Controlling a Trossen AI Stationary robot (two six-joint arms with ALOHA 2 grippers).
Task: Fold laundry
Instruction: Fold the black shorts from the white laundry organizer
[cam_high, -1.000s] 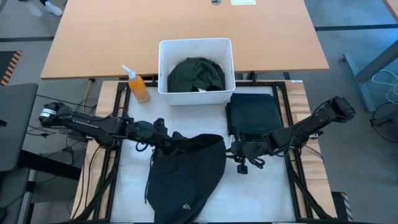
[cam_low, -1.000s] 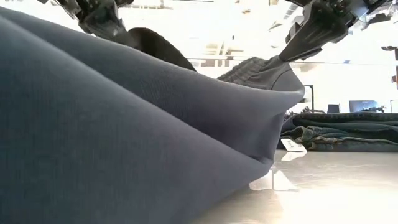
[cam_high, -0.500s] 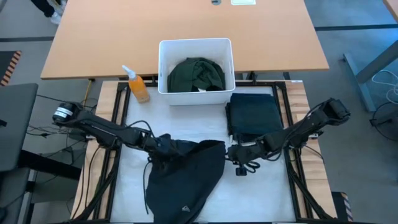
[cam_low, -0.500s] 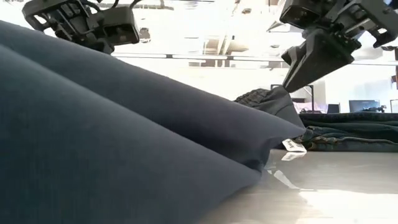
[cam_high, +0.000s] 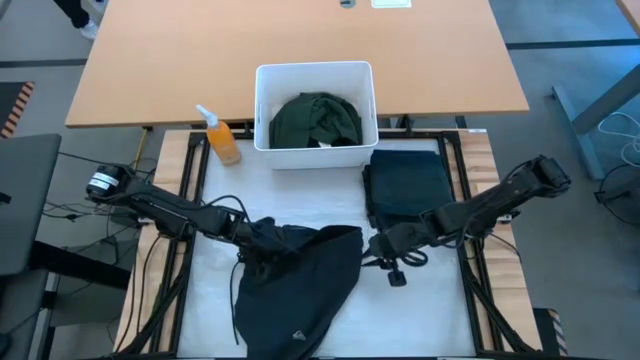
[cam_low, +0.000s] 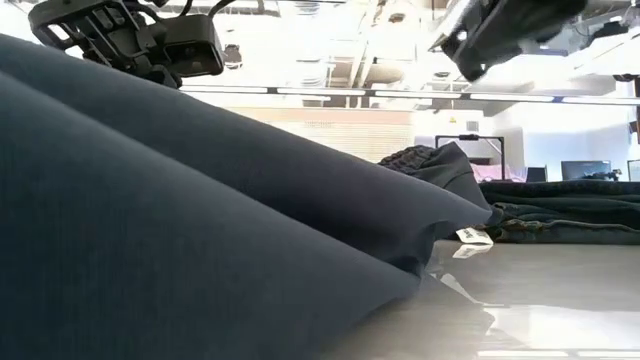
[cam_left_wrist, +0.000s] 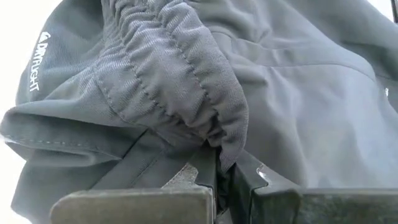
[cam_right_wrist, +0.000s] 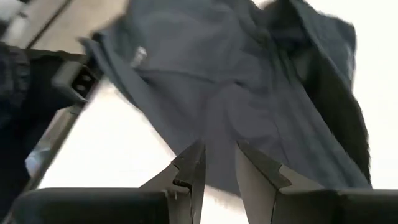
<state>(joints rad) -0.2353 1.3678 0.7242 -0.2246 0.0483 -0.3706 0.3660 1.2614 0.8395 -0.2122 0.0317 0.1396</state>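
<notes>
A black garment (cam_high: 300, 285) lies spread on the white table top (cam_high: 420, 320), and it fills the low view (cam_low: 200, 230). My left gripper (cam_high: 258, 236) is shut on its far left edge, low over the table. My right gripper (cam_high: 378, 244) hovers just right of the garment's far right corner (cam_low: 450, 170), which rests on the table. Its fingers (cam_right_wrist: 219, 165) are slightly apart with nothing between them. A folded dark garment (cam_high: 408, 185) lies flat at the far right. My left gripper (cam_left_wrist: 221, 177) pinches the garment's gathered elastic band (cam_left_wrist: 214, 134) between its two fingers. It comes slanting down from the table's left. The band bunches up over the fingertips. The rest of the garment lies slack on the table toward the near edge.
At the table's far edge stands a white bin (cam_high: 268, 110) holding a dark green garment (cam_high: 318, 120). An orange spray bottle (cam_high: 222, 140) stands to its left. The folded stack (cam_low: 560, 215) sits right of the black garment. Bare table shows near the front right.
My left gripper has sunk toward the table with the band, tipping further down, and the garment's raised far edge has dropped. My right gripper has moved clear of the far right corner on the table. The corner stays lying there.
</notes>
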